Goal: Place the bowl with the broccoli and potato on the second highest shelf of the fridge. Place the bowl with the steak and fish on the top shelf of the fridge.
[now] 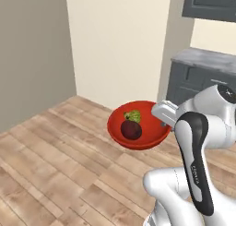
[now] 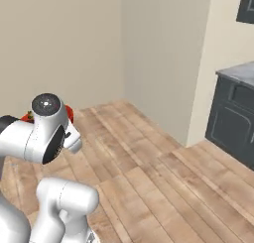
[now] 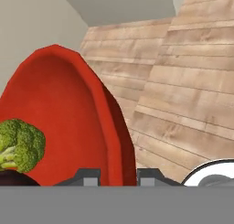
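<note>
A red bowl (image 1: 147, 136) hangs in the air over the wooden floor, with my gripper (image 1: 166, 124) shut on its right rim. Inside it lie the yellow-green broccoli (image 1: 132, 115) and the dark maroon potato (image 1: 131, 130). In the hand view the bowl (image 3: 64, 109) stands on edge, and its rim runs down between my gripper's (image 3: 118, 177) two fingertips. The broccoli (image 3: 20, 145) sits at the left, above the dark top of the potato (image 3: 11, 178). From the right base view, a red sliver of the bowl (image 2: 69, 112) peeks past my arm. The fridge, its shelves, the steak and the fish are out of view.
A dark grey cabinet (image 1: 198, 80) with a pale grey counter stands at the right, also in the right base view as the cabinet (image 2: 233, 120). A dark wall cupboard (image 1: 209, 3) hangs above it. Beige walls close the far side. Wooden floor (image 1: 55, 156) stretches below.
</note>
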